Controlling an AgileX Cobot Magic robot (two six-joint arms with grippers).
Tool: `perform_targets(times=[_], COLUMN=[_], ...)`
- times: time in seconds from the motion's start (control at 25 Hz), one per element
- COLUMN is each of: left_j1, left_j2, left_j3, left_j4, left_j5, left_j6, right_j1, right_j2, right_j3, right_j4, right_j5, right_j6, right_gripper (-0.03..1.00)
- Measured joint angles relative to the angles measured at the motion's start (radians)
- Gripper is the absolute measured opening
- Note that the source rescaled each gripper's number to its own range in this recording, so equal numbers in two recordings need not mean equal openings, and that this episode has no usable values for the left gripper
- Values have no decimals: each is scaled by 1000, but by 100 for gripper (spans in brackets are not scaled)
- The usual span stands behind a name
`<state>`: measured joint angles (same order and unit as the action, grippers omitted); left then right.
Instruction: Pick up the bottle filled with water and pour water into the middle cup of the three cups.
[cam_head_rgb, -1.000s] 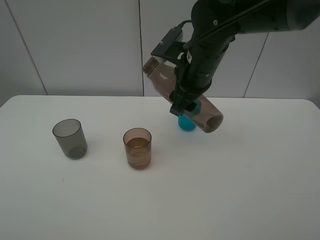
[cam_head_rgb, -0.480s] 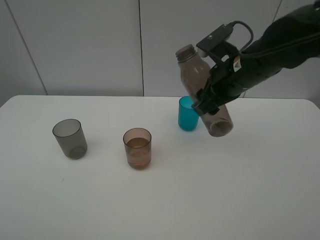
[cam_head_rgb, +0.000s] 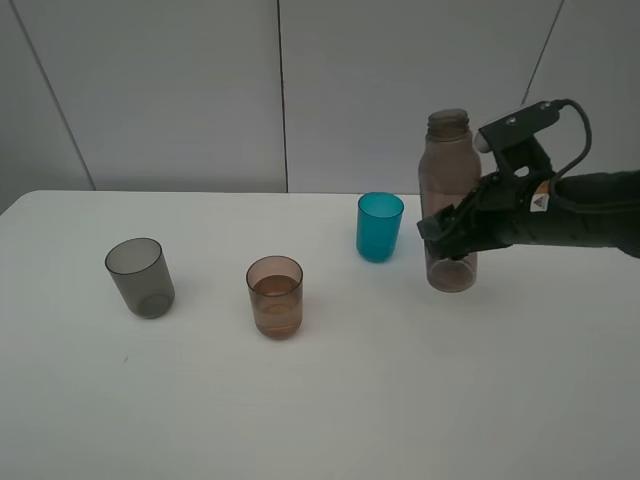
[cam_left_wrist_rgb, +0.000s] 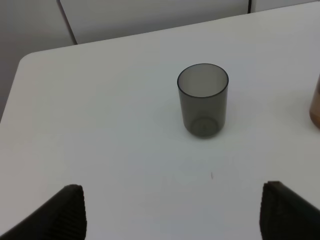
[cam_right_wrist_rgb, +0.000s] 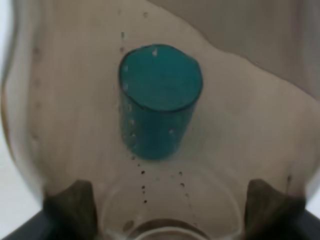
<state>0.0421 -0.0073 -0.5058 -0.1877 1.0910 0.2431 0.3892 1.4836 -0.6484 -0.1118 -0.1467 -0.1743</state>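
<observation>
The smoky brown bottle (cam_head_rgb: 447, 160) stands upright to the right of the teal cup (cam_head_rgb: 379, 227), its base at or just above the table. My right gripper (cam_head_rgb: 452, 236) is shut on its lower body. In the right wrist view the bottle (cam_right_wrist_rgb: 75, 100) fills the frame, with the teal cup (cam_right_wrist_rgb: 159, 100) seen through it. The middle cup (cam_head_rgb: 275, 297), brownish-peach, holds some water. At the left is the smoky grey cup (cam_head_rgb: 139, 277). My left gripper (cam_left_wrist_rgb: 175, 212) hangs open above the table near the grey cup (cam_left_wrist_rgb: 202, 100).
The white table (cam_head_rgb: 400, 400) runs back to a pale panelled wall. The table's far left corner (cam_left_wrist_rgb: 25, 57) shows in the left wrist view, and the middle cup's edge (cam_left_wrist_rgb: 316, 102) shows at that frame's border.
The bottle has swung from tilted, neck to the left, to upright. It moved right and down with my right gripper, ending beside the teal cup. The cups have not moved.
</observation>
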Motion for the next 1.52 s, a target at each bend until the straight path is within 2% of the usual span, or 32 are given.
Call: perform_targets(times=[0.16,0.2,0.32,0.8,1.12,1.52], left_j1=[0,0,0,0,0,0], left_j2=[0,0,0,0,0,0], left_j3=[0,0,0,0,0,0], left_j4=[0,0,0,0,0,0], left_j5=[0,0,0,0,0,0], left_j6=[0,0,0,0,0,0], right_j1=[-24,-24,-24,-24,-24,-24], right_j2=[0,0,18,167,207,213], right_j3=[104,133,147,150,149,149], right_j4=[59,86,112,130,135,150], right_j5=[-212,-292,-348,-452,-481,-471], right_j6=[0,0,0,0,0,0], right_gripper=[0,0,0,0,0,0])
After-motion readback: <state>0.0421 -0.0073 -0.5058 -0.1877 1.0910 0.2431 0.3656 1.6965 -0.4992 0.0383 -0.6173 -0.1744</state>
